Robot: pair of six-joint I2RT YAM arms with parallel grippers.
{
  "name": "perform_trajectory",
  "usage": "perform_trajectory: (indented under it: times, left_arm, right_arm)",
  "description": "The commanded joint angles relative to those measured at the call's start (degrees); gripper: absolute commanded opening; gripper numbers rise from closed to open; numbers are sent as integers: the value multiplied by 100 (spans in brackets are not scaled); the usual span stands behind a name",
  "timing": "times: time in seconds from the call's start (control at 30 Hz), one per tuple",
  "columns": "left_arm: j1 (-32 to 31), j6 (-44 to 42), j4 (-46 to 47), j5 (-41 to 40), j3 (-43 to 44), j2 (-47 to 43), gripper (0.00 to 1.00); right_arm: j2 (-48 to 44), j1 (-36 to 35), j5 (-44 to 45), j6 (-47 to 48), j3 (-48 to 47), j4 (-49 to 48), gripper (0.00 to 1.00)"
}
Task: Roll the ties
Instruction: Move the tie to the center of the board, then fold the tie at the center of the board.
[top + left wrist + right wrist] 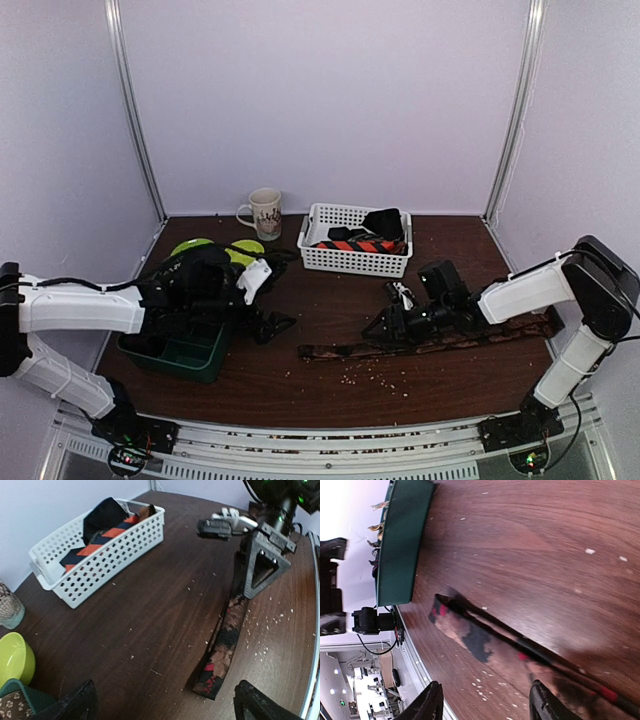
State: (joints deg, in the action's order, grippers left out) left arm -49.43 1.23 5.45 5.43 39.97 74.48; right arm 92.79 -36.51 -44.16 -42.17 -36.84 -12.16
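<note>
A brown patterned tie with red flecks [430, 343] lies flat along the table's near right; it also shows as the tie [225, 640] and the tie [480, 640]. My right gripper [385, 318] hovers low over its middle, jaws apart, and the strip runs under and past the right gripper [485, 687] without being pinched. My left gripper [283, 290] stands wide open left of the tie's narrow end, nothing in the left gripper [165, 687]. An orange-red and navy striped tie [365, 243] and a black one [385, 222] lie in the white basket [345, 262].
A green bin [180, 355] sits under my left arm, with yellow-green bowls [200, 245] and a mug [266, 212] behind it. Pale crumbs [375, 375] are scattered along the front of the table. Side walls close in on both sides.
</note>
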Motion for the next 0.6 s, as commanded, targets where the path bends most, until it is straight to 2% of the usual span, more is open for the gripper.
perform_trajectory:
  times: [0.0, 0.13, 0.3, 0.47, 0.57]
  left_arm:
    - [21, -563, -427, 773, 136, 402, 94]
    - [21, -775, -216, 1112, 44, 804, 89]
    - [21, -1092, -331, 1433, 352, 1679, 78]
    - [21, -1181, -227, 1759, 572, 2294, 69]
    - [17, -1280, -185, 1850, 603, 2473, 65]
  right_arm:
    - [-175, -192, 158, -61, -256, 241, 59]
    - [-253, -198, 237, -31, -345, 406, 58]
    - [-73, -220, 315, 77, -434, 521, 54]
    - [239, -323, 456, 306, -641, 775, 47]
    - [391, -400, 520, 363, -778, 865, 38]
